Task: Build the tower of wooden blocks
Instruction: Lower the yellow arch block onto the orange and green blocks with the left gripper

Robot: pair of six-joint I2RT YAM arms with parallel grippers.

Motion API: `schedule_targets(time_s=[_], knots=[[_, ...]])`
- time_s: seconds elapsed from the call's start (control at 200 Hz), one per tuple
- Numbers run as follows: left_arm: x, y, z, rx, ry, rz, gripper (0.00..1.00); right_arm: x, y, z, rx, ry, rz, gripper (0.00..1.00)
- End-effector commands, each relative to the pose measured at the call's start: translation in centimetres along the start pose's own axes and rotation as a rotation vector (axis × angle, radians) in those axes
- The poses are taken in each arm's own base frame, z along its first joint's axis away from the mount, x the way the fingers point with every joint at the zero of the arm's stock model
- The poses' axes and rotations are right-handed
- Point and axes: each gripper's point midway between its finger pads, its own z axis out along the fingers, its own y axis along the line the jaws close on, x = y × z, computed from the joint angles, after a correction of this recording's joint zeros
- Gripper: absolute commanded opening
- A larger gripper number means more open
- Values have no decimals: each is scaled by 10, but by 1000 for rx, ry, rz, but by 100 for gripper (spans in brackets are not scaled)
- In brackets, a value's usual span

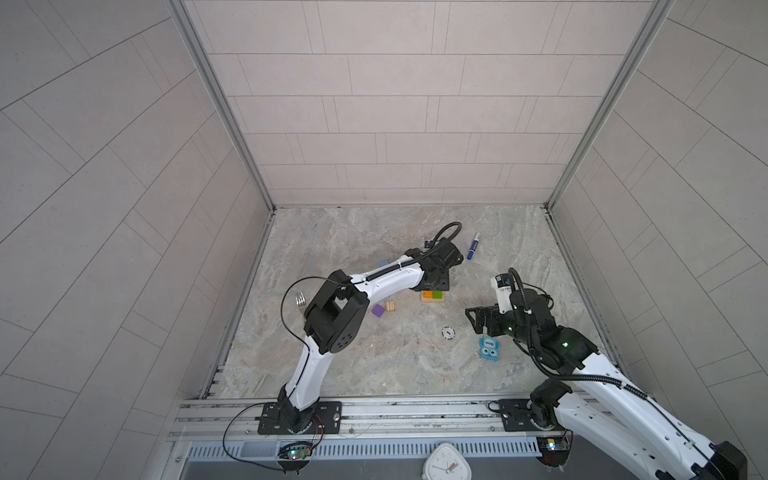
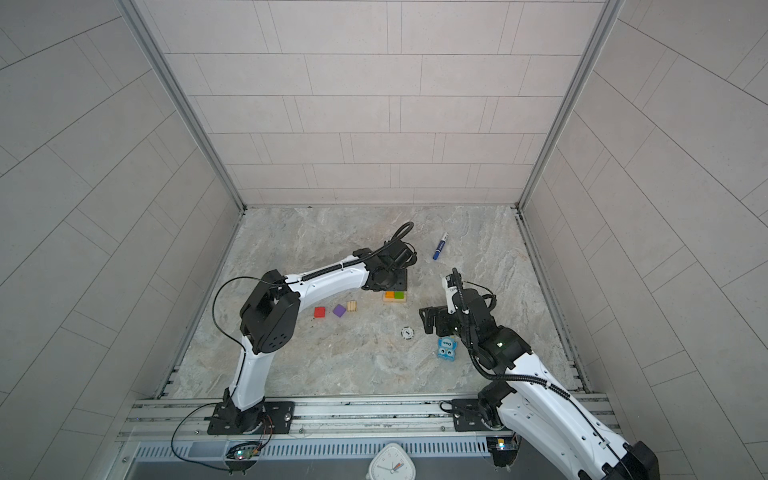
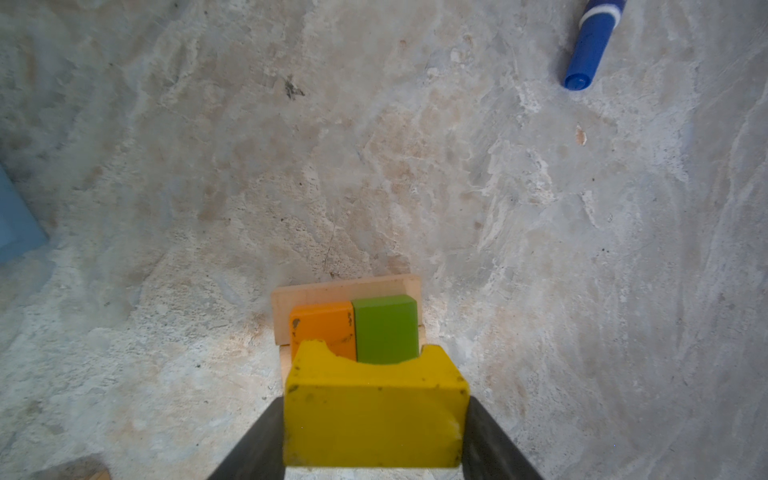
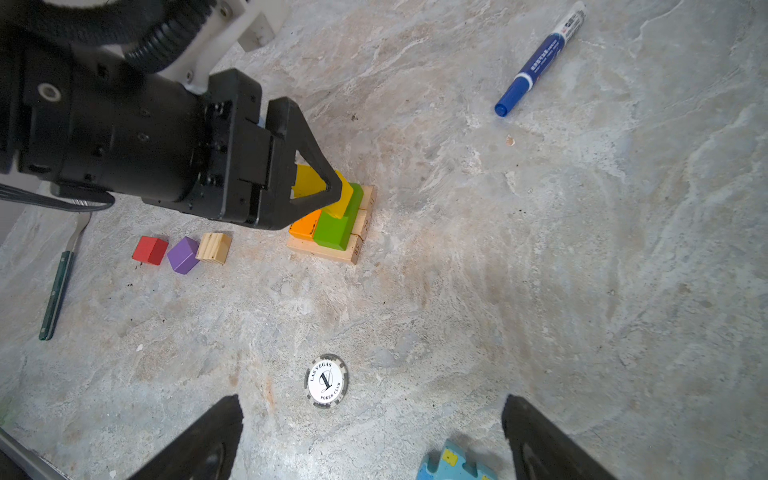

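Observation:
The tower [image 4: 332,253] is a tan base carrying an orange block [image 4: 305,226] and a green block [image 4: 332,232] side by side; in both top views it shows just below the left wrist [image 1: 432,296] [image 2: 395,296]. My left gripper [image 3: 376,415] is shut on a yellow block [image 4: 345,199], holding it over the orange and green pair; whether it touches them I cannot tell. A red cube [image 4: 149,249], a purple cube [image 4: 183,254] and a striped cube [image 4: 213,247] lie in a row left of the tower. A blue block [image 1: 384,263] lies beyond the left arm. My right gripper [image 4: 372,405] is open and empty.
A blue marker pen [image 4: 540,58] lies behind the tower to the right. A poker chip [image 4: 326,380] and a blue cartoon-eyed toy [image 1: 489,347] sit close to the right gripper. A fork [image 4: 58,282] lies at the left. A white clock [image 1: 446,461] rests on the front rail.

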Motion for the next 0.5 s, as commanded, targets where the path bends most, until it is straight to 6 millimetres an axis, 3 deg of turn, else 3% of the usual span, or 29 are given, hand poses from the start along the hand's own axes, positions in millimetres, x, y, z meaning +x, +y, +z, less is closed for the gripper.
schedule_targets(time_s=[0.0,0.495], knots=[[5,9,10,-38,10,3,43,3,-4,1,14,6,10,99],[6,8,12,-29,15,1,49,5,-5,2,15,10,14,99]])
